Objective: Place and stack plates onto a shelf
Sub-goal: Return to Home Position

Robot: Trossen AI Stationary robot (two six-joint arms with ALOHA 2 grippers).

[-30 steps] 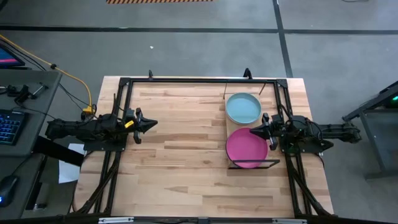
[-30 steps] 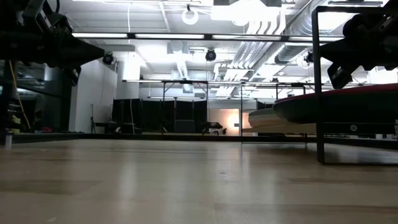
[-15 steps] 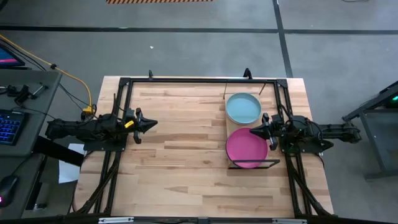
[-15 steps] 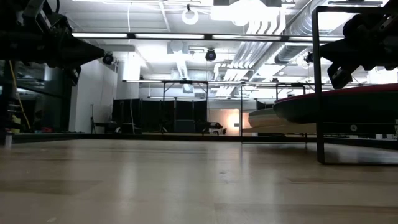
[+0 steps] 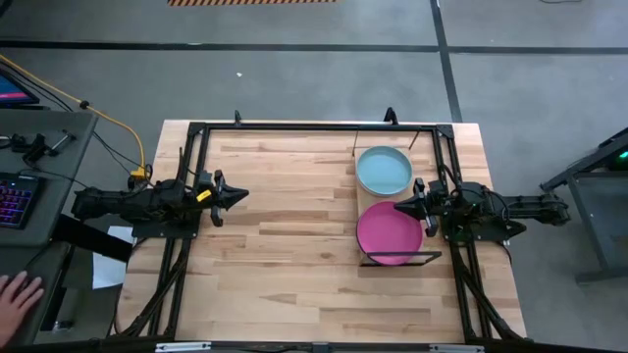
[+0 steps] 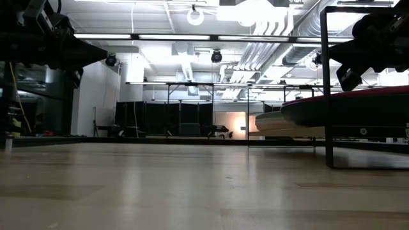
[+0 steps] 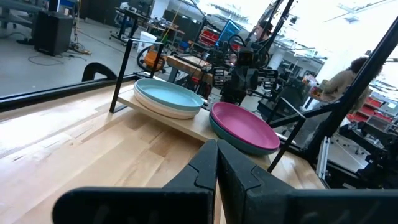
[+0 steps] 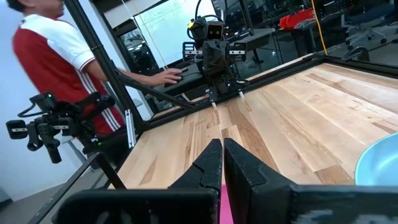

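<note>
Two stacks of plates rest on the light-wood shelf [image 5: 359, 199] at the table's right side. A light teal plate [image 5: 383, 170] tops the far stack, with a cream plate [image 7: 163, 110] under it. A magenta plate [image 5: 389, 232] tops the near stack, over a darker plate [image 7: 249, 144]. The other plates are hidden. My right gripper [image 5: 397, 207] hovers shut above the gap between the stacks. My left gripper [image 5: 243, 194] is shut, held above the table's left part, away from the plates.
A black frame [image 5: 294, 126] runs along the table's far edge and both sides. Bare wood [image 5: 285, 235] lies between the arms. A person's hand [image 5: 18, 294] shows by the desk left of the table; a person in red [image 8: 50, 56] stands beyond it.
Both arms have kept still. A person's hand has come into view at the desk left of the table.
</note>
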